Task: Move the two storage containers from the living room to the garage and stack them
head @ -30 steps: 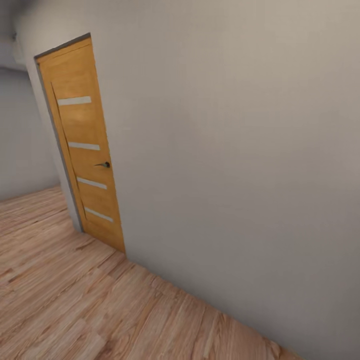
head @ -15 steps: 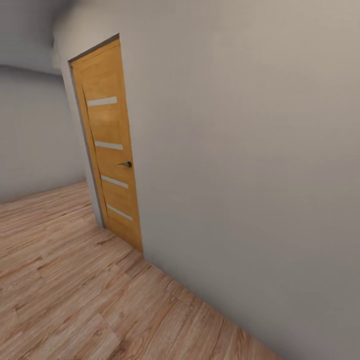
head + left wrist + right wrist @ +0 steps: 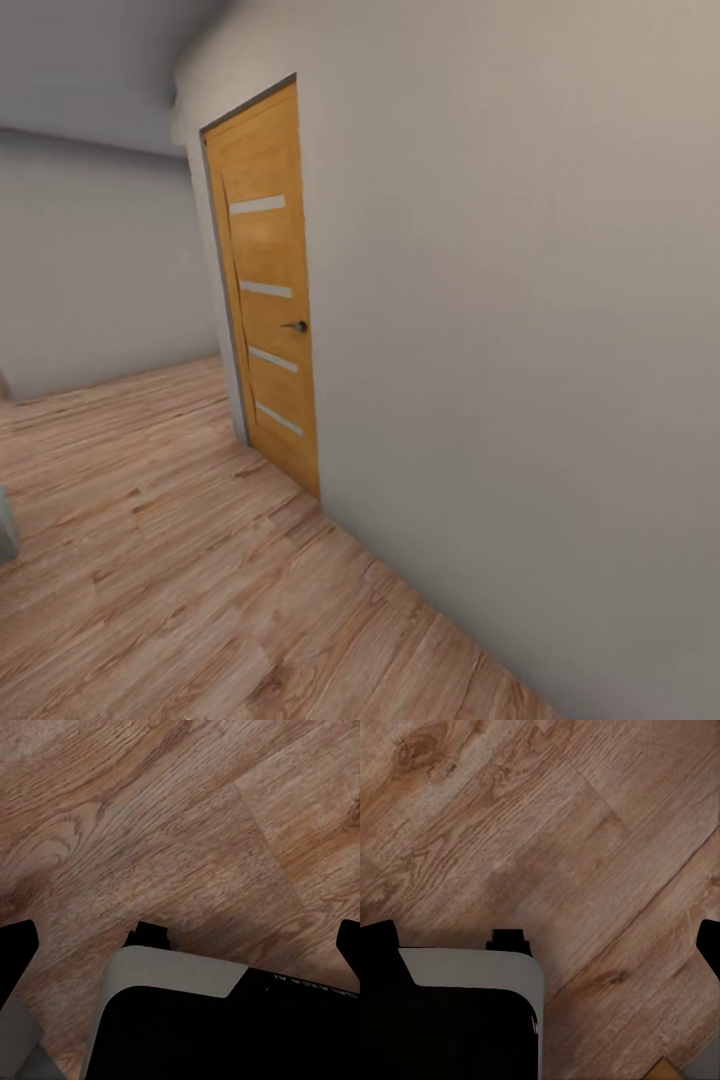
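The two storage containers are out of view. My left gripper (image 3: 182, 945) hangs open over light wood planks, its two black fingertips (image 3: 16, 949) wide apart with nothing between them. Likewise my right gripper (image 3: 542, 945) is open and empty, with dark fingertips (image 3: 376, 945) at both sides of that view. Under both grippers sits part of my own black and grey base (image 3: 172, 1020).
A closed wooden door (image 3: 268, 290) with pale glass strips and a dark handle (image 3: 297, 326) is set in the long grey wall (image 3: 520, 350) on my right. Light wood plank flooring (image 3: 170, 570) runs ahead toward a far grey wall (image 3: 100, 270). A small grey edge (image 3: 6, 525) shows at far left.
The whole head view has shifted: the door now sits further right and more of the far wall shows, so the camera has moved. A grey edge has come in at the left.
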Controlling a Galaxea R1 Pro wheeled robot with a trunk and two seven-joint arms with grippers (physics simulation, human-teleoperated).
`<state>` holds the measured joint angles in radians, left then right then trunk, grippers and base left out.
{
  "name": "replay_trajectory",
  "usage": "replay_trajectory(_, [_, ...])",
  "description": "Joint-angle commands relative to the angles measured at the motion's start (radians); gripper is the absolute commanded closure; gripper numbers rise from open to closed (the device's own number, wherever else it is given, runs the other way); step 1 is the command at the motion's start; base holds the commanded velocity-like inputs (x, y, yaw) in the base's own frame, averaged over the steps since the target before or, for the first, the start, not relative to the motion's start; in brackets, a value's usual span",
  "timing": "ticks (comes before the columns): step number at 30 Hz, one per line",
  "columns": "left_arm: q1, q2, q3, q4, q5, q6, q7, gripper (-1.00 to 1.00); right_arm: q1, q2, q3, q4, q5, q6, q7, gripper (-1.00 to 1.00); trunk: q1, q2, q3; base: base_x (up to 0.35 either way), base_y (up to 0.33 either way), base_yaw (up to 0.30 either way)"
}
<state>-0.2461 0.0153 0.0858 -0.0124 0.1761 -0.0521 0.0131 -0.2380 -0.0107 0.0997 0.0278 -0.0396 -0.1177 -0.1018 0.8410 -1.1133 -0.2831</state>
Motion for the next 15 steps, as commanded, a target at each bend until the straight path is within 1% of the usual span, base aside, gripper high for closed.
replay_trajectory(1, [-0.001, -0.001, 0.008, 0.001, 0.000, -0.003, 0.001, -1.00, -0.001, 0.000, 0.009, 0.003, -0.003, -0.005, -0.002, -1.00, 0.000, -0.001, -0.001, 0.000, 0.000, 0.269])
replay_trajectory(11, [-0.001, 0.001, 0.006, 0.002, -0.001, -0.003, 0.001, -1.00, -0.001, 0.002, 0.009, 0.003, -0.007, -0.006, -0.002, -1.00, 0.000, -0.001, -0.001, 0.000, 0.000, 0.269])
replay_trajectory(13, [-0.001, 0.001, 0.005, 0.002, -0.001, -0.003, 0.001, -1.00, -0.001, 0.001, 0.008, 0.003, -0.008, -0.006, -0.002, -1.00, 0.000, -0.001, -0.001, 0.000, 0.000, 0.212])
replay_trajectory(15, [-0.001, 0.000, 0.006, 0.002, -0.001, -0.003, 0.001, -1.00, -0.001, 0.000, 0.008, 0.003, -0.009, -0.006, 0.000, -1.00, 0.000, -0.001, -0.001, 0.000, 0.000, 0.101])
